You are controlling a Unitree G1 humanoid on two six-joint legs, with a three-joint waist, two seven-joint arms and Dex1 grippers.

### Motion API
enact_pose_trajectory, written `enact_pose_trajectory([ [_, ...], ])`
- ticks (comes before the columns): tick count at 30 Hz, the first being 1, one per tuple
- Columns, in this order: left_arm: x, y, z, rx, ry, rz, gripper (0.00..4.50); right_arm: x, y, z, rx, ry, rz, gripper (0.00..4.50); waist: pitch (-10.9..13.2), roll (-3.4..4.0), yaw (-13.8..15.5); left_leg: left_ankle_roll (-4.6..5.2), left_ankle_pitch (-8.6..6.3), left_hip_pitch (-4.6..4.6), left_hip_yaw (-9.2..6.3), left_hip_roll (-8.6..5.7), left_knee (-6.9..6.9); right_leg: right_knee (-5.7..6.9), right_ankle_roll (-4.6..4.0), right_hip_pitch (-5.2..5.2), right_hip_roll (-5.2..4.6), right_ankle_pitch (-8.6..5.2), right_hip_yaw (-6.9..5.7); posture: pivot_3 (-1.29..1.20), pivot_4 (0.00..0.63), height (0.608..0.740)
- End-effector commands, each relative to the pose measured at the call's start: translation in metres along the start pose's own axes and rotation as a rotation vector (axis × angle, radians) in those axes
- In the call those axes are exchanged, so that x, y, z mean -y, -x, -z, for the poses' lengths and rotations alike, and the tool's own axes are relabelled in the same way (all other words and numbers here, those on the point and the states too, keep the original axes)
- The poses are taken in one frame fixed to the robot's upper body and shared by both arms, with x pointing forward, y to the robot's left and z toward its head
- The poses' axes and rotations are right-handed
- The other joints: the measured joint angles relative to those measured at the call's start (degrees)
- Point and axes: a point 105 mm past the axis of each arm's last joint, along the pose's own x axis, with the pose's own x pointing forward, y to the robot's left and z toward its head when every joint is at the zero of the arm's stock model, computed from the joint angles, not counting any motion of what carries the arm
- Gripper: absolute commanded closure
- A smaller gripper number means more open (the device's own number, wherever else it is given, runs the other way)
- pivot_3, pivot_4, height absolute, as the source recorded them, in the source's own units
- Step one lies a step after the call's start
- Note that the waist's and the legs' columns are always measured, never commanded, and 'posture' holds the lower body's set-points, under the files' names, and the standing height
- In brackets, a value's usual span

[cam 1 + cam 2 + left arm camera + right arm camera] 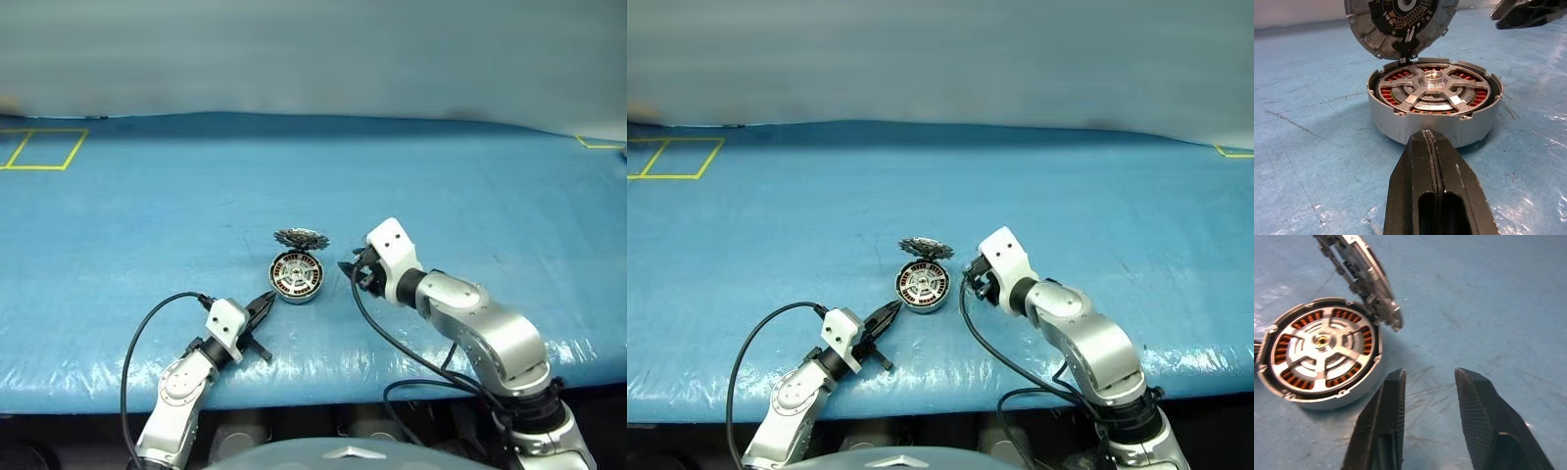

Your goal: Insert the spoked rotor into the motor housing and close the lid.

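While no brand, label or readable writing shows on any part, the layout is plain. Nearest, toward the left, the left gripper (263, 305) rests low over the blue table cover (470, 186) with its two black fingers (1440, 191) pressed together on nothing, their tips aimed at the motor housing (295, 277), touching its near wall. The housing sits on the cover just beyond, to the gripper's right. Inside it lies the spoked rotor (1434, 90), its silvery spokes and hub seated level over the copper-brown windings. To the right of the housing, the right gripper (351, 269) hangs near its rim, fingers (1383, 416) parted with a gap between them and holding nothing. Farthest, the lid (301, 238) stands tilted open, joined to the housing's far edge.
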Motion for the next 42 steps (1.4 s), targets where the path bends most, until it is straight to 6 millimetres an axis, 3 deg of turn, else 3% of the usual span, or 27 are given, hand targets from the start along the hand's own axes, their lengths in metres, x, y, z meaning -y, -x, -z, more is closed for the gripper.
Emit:
enact_pose_trajectory([
  [1,-0.001,-0.002,-0.007,0.038,-0.019,0.0,4.5,0.018,-0.007,-0.01,-0.001,0.06,0.058,3.95,0.0,0.0,0.0,0.0,0.0,-0.01,0.0,-0.01,0.0,0.0,0.0,0.0,0.0,0.0,0.0,0.0,0.15,0.74],
  [3,-0.001,-0.002,-0.007,0.039,-0.019,0.001,4.5,0.025,-0.014,-0.014,-0.001,0.078,0.066,4.47,0.0,0.0,0.0,0.01,0.0,-0.01,-0.01,-0.02,-0.02,0.0,-0.01,0.0,0.01,0.0,0.0,0.0,0.15,0.74],
  [7,-0.001,-0.003,-0.008,0.04,-0.021,0.003,4.5,0.038,-0.038,-0.031,0.056,0.107,0.034,4.47,0.0,0.02,0.0,0.02,-0.01,-0.02,0.03,-0.03,-0.04,0.0,0.01,-0.01,0.03,0.02,0.03,0.0,0.15,0.74],
  [16,0.001,-0.001,-0.01,0.046,-0.024,0.0,4.5,0.017,-0.063,-0.072,0.272,-0.03,-0.293,4.47,0.0,0.02,0.0,0.04,-0.01,-0.03,0.03,-0.01,-0.09,-0.01,0.34,0.0,0.09,0.22,0.05,0.0,0.15,0.74],
  [24,0.0,0.0,-0.01,0.045,-0.031,-0.005,4.5,-0.003,-0.077,-0.064,0.226,-0.233,-0.517,4.47,0.0,0.05,-0.1,0.04,-0.01,-0.01,0.05,0.01,-0.08,0.0,0.33,0.02,0.07,0.23,0.05,0.0,0.15,0.74],
  [35,-0.001,0.001,-0.006,0.026,-0.033,-0.008,4.5,-0.049,-0.058,-0.038,0.121,-0.216,-0.796,4.47,0.0,0.06,-0.1,0.04,-0.01,0.0,0.04,0.02,-0.08,0.01,0.33,0.01,0.05,0.23,0.04,0.0,0.15,0.74],
  [42,-0.001,0.0,-0.006,0.027,-0.034,-0.002,4.5,-0.061,-0.055,-0.024,0.08,-0.215,-0.797,4.47,0.0,0.07,-0.1,0.04,0.0,0.01,0.05,0.02,-0.06,0.02,0.31,0.01,0.03,0.23,0.04,0.0,0.15,0.74],
])
